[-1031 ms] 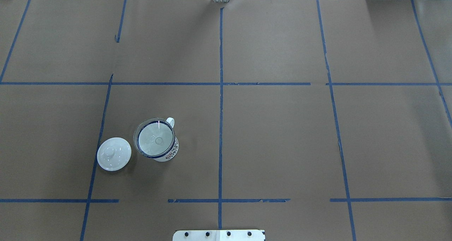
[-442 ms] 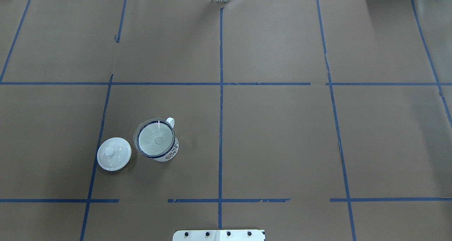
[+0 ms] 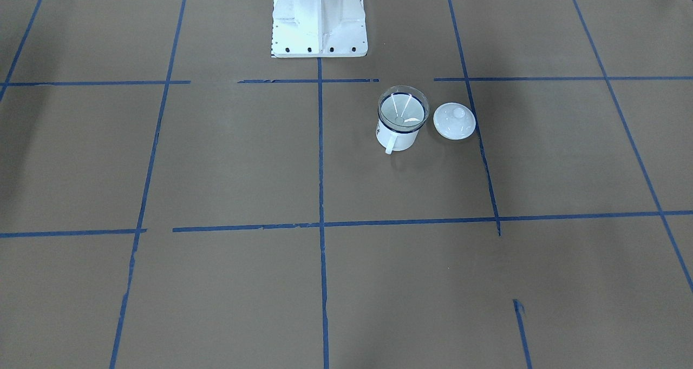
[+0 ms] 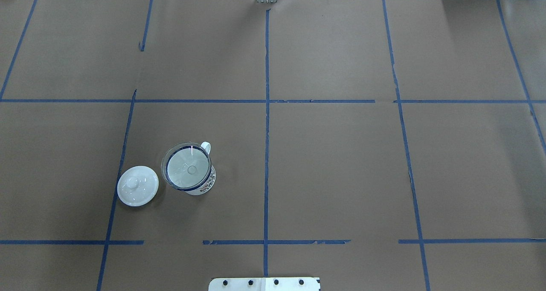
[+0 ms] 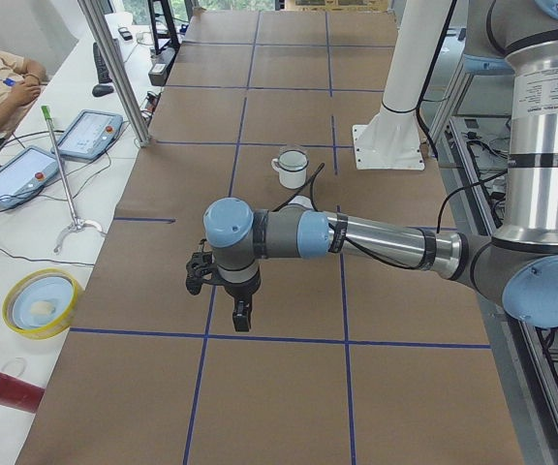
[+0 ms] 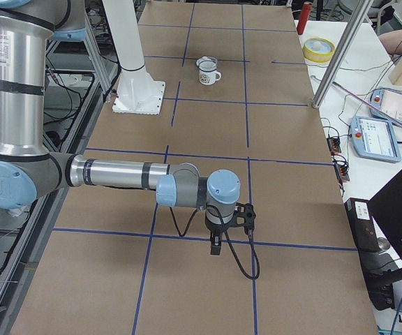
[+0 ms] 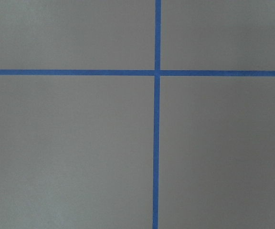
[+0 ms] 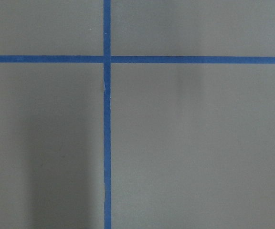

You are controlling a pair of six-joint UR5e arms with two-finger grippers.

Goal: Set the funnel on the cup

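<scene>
The clear funnel (image 4: 187, 169) sits upright in the mouth of the white cup (image 4: 207, 184), which has a dark blue rim. Both stand on the brown table, left of centre in the overhead view. They also show in the front view, funnel (image 3: 403, 109) in cup (image 3: 397, 139). The cup is small in the side views (image 5: 291, 170) (image 6: 208, 72). My left gripper (image 5: 241, 322) shows only in the exterior left view, far from the cup and pointing down. My right gripper (image 6: 215, 250) shows only in the exterior right view, also far away. I cannot tell whether either is open or shut.
A round white knobbed lid (image 4: 137, 185) lies beside the cup, apart from it. The robot's white base (image 3: 319, 17) stands at the table's near edge. A yellow bowl (image 5: 39, 302), tablets (image 5: 13, 174) and a red cylinder (image 5: 8, 390) lie beyond the far edge.
</scene>
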